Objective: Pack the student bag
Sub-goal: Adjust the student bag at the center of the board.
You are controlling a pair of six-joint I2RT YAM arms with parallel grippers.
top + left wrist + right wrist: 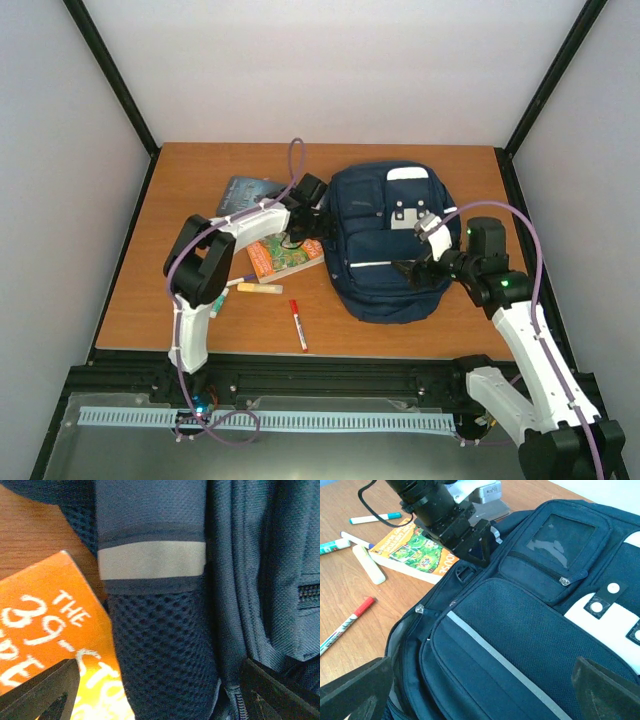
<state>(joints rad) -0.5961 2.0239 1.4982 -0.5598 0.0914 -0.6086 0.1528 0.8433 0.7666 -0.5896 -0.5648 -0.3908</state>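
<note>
Bag (385, 240) lay flat, mouth barely parted; left gripper (305, 222) and right gripper (412, 270) stood open, empty; best pinched opposite mouth edges, then spread evenly.

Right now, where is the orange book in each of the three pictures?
Top external: the orange book lies left of centre, just left of the student bag.
Left wrist: lower left corner, white title lettering showing.
Right wrist: upper left, green cover art showing.
Shared landmark: the student bag, next to the book in all three.
</note>
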